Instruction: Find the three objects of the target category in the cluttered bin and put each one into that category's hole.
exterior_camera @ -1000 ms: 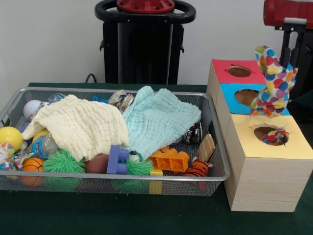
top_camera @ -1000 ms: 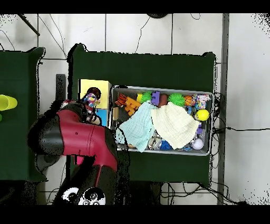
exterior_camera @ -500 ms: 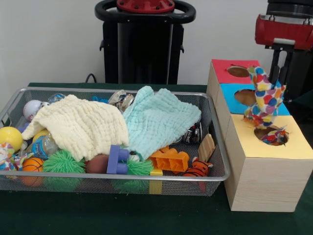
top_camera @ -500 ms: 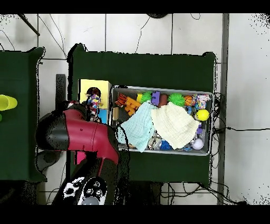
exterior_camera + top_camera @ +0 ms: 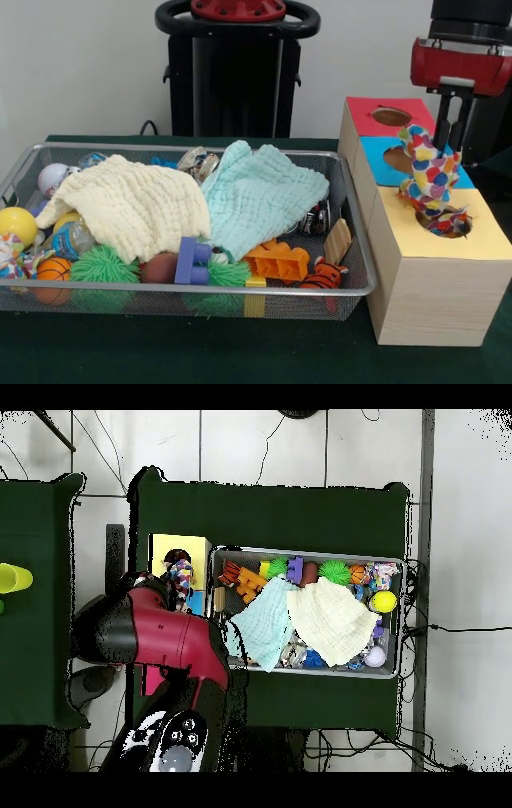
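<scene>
One spotted cloth toy [image 5: 430, 172] hangs from the gripper [image 5: 450, 128], jaws clamped on it, almost over the yellow hole [image 5: 445, 222] for dropping.

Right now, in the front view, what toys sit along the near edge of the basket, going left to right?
Orange ball → green spiky ball → brown ball → purple block → orange block → tiger.

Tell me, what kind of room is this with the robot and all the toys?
Probably a robot lab. A red robot arm works at a green-covered table holding a wire bin of toys and a wooden box with coloured holes, and cables trail across the tiled floor.
</scene>
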Controlling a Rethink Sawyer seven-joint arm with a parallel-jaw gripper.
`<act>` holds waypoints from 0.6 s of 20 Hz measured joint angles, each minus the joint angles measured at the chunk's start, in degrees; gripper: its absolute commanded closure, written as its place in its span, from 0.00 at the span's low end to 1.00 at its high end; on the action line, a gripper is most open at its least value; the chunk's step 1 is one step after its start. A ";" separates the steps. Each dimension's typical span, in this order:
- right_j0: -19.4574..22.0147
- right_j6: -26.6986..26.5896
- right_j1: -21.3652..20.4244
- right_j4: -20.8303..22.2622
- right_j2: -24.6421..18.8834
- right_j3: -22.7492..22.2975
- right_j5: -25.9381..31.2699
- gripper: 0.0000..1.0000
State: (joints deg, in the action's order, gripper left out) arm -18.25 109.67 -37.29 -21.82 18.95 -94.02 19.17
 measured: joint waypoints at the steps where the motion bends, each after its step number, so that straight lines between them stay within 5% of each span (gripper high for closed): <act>1: -0.02 0.00 0.21 -0.40 0.00 -0.01 -0.14 1.00; 12: -0.12 0.00 1.91 -3.44 -0.31 0.46 -2.55 1.00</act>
State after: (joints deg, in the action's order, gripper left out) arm -18.37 109.67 -35.38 -25.27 18.65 -93.57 16.62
